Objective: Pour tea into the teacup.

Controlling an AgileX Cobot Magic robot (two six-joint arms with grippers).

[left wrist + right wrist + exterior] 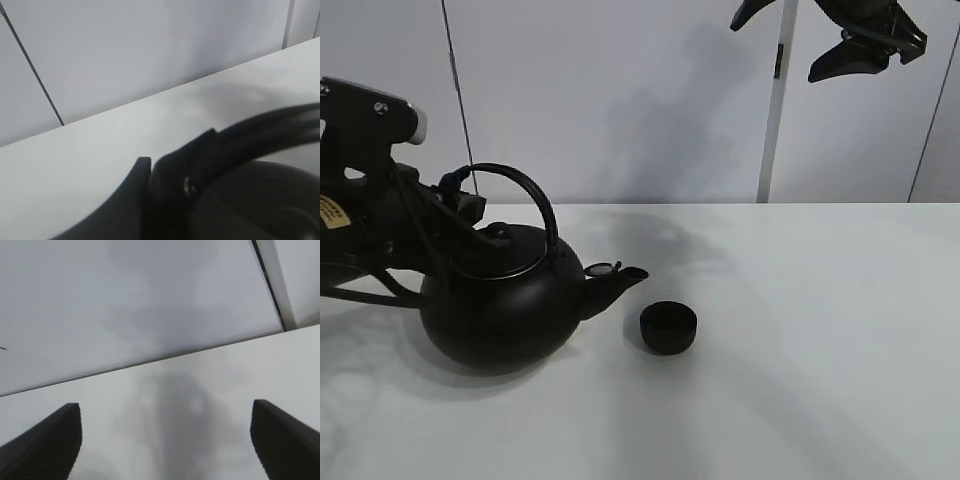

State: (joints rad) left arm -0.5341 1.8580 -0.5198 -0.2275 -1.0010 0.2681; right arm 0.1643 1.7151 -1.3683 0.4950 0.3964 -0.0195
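Teacup (pixel 669 327) sits beyond the teapot (pixel 500 305) spout, whose handle the left claw (pixel 460 207) grips.

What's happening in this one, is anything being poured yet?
Not yet. The left gripper is shut on the arched handle of the black teapot, which looks to be resting roughly level on the white table. Its spout points at the small black teacup standing just beyond it, apart from the pot. No tea is visible leaving the spout. The right gripper hangs open, raised well above the table, holding nothing.
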